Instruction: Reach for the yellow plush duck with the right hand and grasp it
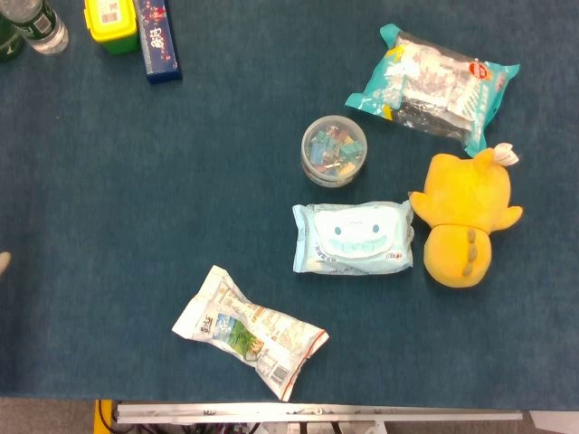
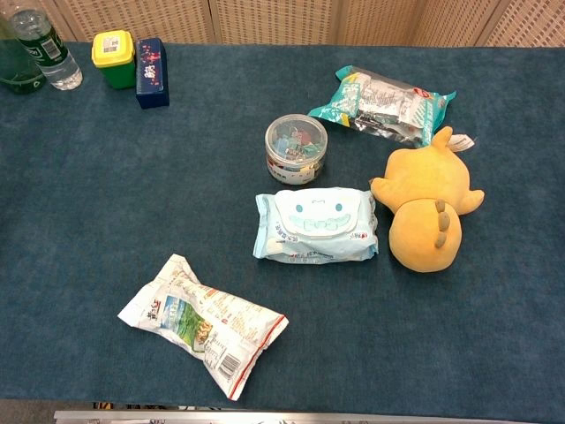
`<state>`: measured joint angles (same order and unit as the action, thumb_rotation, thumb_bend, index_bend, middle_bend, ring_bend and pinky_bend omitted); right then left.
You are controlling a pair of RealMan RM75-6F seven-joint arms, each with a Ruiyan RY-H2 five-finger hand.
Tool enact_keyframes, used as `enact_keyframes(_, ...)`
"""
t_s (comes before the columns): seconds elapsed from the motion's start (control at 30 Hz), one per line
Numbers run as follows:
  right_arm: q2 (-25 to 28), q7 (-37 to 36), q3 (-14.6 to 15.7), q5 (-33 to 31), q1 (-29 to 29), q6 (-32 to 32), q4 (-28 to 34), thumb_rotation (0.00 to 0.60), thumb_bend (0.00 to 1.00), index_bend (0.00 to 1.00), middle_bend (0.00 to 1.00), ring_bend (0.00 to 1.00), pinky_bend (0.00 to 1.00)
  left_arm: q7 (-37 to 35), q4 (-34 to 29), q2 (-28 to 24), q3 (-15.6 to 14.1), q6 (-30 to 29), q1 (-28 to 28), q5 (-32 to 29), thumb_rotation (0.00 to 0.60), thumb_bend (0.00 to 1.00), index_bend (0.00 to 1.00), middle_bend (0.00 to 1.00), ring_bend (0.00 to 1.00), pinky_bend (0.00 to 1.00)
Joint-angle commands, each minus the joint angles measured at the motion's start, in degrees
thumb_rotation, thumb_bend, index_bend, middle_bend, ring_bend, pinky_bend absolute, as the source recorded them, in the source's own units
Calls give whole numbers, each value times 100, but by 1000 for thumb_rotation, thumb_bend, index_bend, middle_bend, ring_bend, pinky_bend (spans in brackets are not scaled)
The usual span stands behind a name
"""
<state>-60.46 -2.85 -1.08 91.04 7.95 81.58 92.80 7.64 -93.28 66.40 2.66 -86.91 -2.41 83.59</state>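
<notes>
The yellow plush duck (image 1: 461, 221) lies flat on the blue table at the right, its white tag pointing to the far side; the chest view shows the duck (image 2: 425, 209) in the same spot. No hand touches it. My right hand appears in neither view. A small pale sliver (image 1: 4, 262) pokes in at the left edge of the head view. It may be a fingertip of my left hand, but too little shows to tell how the hand stands.
A pale blue wipes pack (image 1: 353, 238) lies just left of the duck. Behind it stand a round clear tub of clips (image 1: 334, 150) and a teal snack bag (image 1: 434, 86). A crumpled white packet (image 1: 249, 331) lies near the front edge. Bottles (image 1: 41, 25) and boxes (image 1: 110, 23) stand far left.
</notes>
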Motion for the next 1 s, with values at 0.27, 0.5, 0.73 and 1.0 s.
enact_keyframes(0.27,-57,-116,-17,-19,103,-149,-44,600,0,34,201,0,0,-3,6,1,-12,-29,25,-1,600,117,126,83,95,45)
enact_keyframes(0.5,-16,-252,-82,-199,324,-557,147,600,0,34,201,0,0,5,5,10,-12,-15,13,8,600,117,126,83,94,45)
enact_keyframes(0.73,-41,-388,-176,-522,594,-1101,363,453,0,35,185,0,0,-10,23,7,-11,-25,29,-14,600,117,126,83,95,45)
enact_keyframes(1.0,-270,-777,-303,-605,1008,-1630,216,130,0,61,147,0,0,-6,40,18,-5,-3,29,-51,600,117,126,83,95,45)
